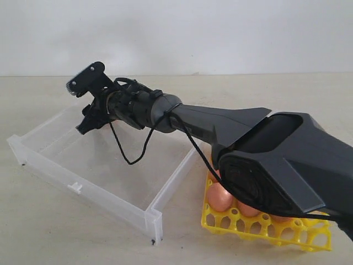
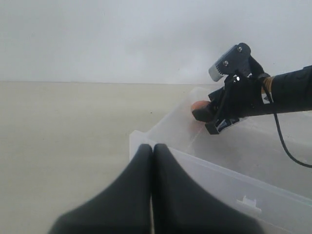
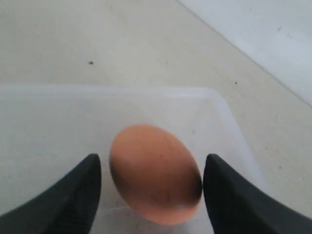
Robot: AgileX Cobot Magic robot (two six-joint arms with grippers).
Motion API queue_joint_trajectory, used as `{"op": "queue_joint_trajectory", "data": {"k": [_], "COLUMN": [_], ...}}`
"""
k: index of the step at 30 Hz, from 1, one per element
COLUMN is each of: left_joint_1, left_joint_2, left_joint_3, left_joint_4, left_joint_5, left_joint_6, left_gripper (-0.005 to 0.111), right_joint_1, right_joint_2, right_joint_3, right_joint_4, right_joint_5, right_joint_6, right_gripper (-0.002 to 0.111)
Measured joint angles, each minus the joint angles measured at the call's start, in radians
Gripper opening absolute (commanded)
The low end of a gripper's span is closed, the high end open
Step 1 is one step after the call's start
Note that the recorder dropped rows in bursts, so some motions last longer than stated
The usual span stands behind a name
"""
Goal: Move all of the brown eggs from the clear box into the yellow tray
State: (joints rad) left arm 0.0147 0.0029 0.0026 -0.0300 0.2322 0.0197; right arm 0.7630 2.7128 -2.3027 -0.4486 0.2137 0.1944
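Note:
One brown egg [image 3: 156, 173] lies on the floor of the clear box [image 1: 83, 176], near its far corner. My right gripper [image 3: 152, 158] stands open around that egg, one finger on each side, with a thin gap showing on one side. The left wrist view shows the same egg [image 2: 199, 105] peeking out beside the right gripper [image 2: 204, 121]. In the exterior view the gripper [image 1: 87, 120] hides the egg. The yellow tray [image 1: 265, 229] sits to the right of the box with several brown eggs [image 1: 220, 199] in its cells, partly hidden by my right arm. My left gripper [image 2: 152, 146] is shut and empty, outside the box's near corner.
My right arm [image 1: 237, 130] stretches across the box from the right, and a black cable [image 1: 129, 154] hangs from it over the box. The box's front wall [image 2: 219, 180] carries a small tab [image 2: 248, 202]. A white wall stands behind the beige table [image 1: 55, 237].

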Motion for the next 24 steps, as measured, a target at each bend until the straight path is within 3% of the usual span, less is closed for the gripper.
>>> {"op": "queue_joint_trajectory", "data": {"k": [6,9,12,24], "left_joint_1": [0.000,0.000,0.000,0.000], "left_joint_2": [0.000,0.000,0.000,0.000], "left_joint_3": [0.000,0.000,0.000,0.000], "left_joint_4": [0.000,0.000,0.000,0.000], "left_joint_5": [0.000,0.000,0.000,0.000], "left_joint_6": [0.000,0.000,0.000,0.000], "left_gripper": [-0.004,-0.004,-0.004,-0.004], "right_joint_1": [-0.007,-0.007,-0.007,0.019], "right_joint_2": [0.019,0.019,0.019,-0.030], "right_joint_3": [0.000,0.000,0.000,0.002], "right_joint_4": [0.002,0.002,0.002,0.023], "right_joint_5": [0.001,0.001,-0.009,-0.074], "right_joint_6": [0.008,0.008,0.008,0.036], "right_gripper": [0.057,0.035,0.001,0.000]}}
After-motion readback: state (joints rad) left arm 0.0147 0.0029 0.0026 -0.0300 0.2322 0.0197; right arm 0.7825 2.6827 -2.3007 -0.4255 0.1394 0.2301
